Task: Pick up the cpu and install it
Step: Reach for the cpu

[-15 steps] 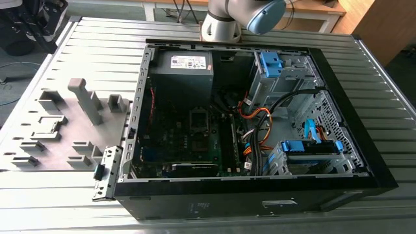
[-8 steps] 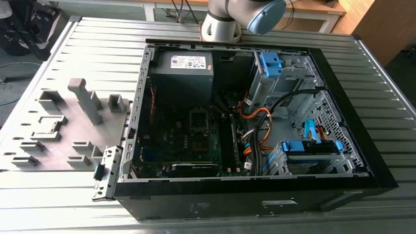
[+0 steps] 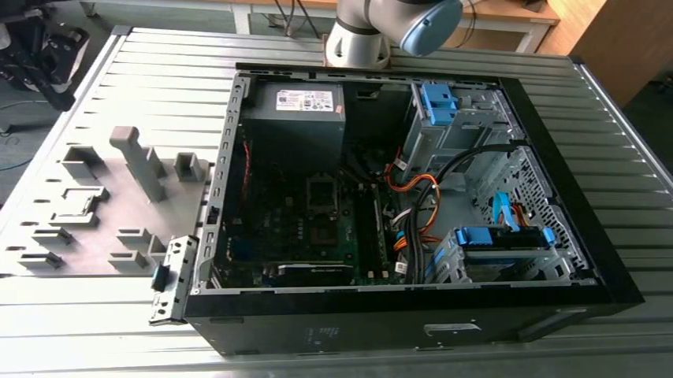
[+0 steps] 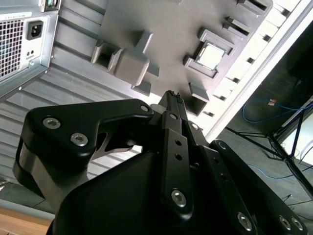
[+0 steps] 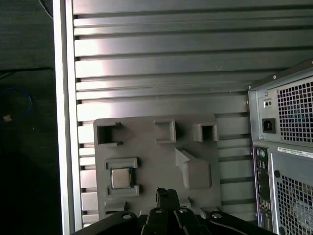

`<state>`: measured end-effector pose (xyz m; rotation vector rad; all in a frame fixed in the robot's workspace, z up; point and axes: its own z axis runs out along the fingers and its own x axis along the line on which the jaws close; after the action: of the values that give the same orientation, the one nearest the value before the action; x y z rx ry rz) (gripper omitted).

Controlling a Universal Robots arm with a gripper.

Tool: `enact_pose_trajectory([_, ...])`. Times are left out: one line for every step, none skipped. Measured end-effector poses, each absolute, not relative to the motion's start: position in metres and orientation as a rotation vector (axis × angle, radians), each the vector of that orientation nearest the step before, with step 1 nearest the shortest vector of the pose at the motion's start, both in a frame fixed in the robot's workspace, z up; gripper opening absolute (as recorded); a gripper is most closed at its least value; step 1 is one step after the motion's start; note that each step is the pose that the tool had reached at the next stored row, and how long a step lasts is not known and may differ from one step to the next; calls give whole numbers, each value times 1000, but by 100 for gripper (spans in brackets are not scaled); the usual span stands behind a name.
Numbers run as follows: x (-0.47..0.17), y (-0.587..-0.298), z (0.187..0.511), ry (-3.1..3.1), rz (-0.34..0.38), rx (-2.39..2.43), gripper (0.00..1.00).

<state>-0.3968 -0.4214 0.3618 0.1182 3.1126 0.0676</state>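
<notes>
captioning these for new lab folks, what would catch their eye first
First the open computer case, lying on the ribbed metal table with its orange cables bared in the exterior view. Then, in the first wrist view, the cpu, a small silver square seated in a pocket of the grey fixture plate, with the pincer above that plate, apart from the chip.

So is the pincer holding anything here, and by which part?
Nothing is held. The pincer is empty and apart from the cpu, which lies in its slot on the grey tray.
</notes>
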Motion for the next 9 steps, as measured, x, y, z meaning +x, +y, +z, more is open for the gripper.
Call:
enact_pose_trajectory([-398,-422,360,3113,68,118,11])
enact_pose_trajectory([-399,-423,358,3113,68,118,11])
enact_pose_trajectory([-399,-423,356,3114,68,118,11])
enact_pose_trajectory([-400,-424,355,3114,67,118,11])
enact_pose_trajectory([-401,-424,353,3115,68,118,11])
enact_pose_trajectory([-401,-425,351,3115,68,118,11])
enact_pose_trajectory([-402,-425,350,3116,67,118,11])
enact_pose_trajectory([-402,-425,349,3116,67,118,11])
enact_pose_trajectory([-402,-425,349,3117,67,118,11])
